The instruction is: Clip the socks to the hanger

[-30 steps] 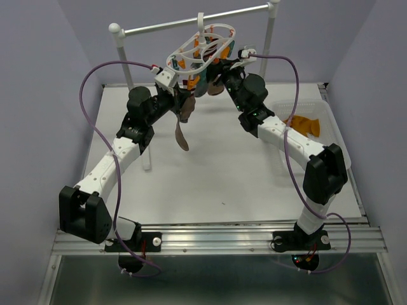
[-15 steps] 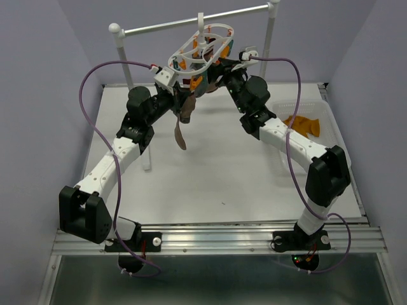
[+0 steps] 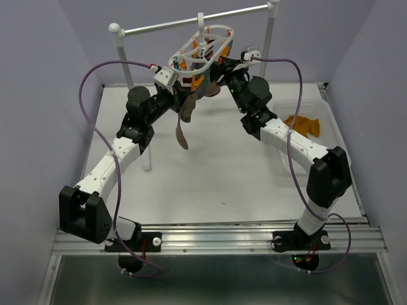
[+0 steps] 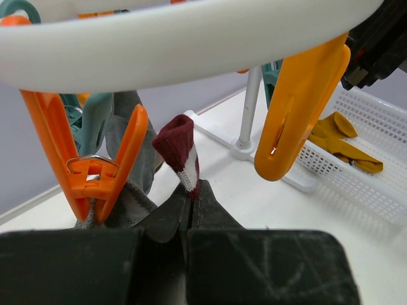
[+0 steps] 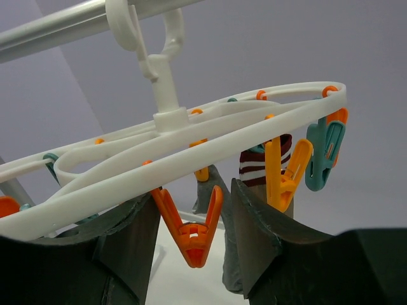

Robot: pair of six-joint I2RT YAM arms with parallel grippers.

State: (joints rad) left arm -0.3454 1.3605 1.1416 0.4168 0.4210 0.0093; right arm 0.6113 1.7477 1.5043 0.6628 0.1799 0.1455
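Above a white table (image 3: 222,171), left hand (image 4: 193,190) pinches maroon knit sock (image 4: 177,143); right hand (image 5: 194,197) gapes under oval hanger (image 5: 210,149).

The hanger (image 4: 191,38) is plain white. Its clips come in three solid colours: an orange clip (image 4: 300,108) here, a teal clip (image 5: 324,155) there, a yellow clip too. The maroon sock (image 4: 178,143) carries a white band. The grey sock (image 4: 130,127) is plain. The striped sock (image 5: 255,168) shows maroon and white bars. The brown sock (image 3: 180,135) is dark, and the mustard sock (image 4: 343,143) is a warm yellow-orange. The basket (image 4: 381,121) is white with a mesh pattern. The table (image 3: 222,171) is white. The rack (image 3: 119,47) is white too, with a silvery bar (image 3: 165,24). The arms (image 3: 114,159) are white and black, the cables (image 3: 86,95) purple, the walls (image 3: 38,95) pale lilac.
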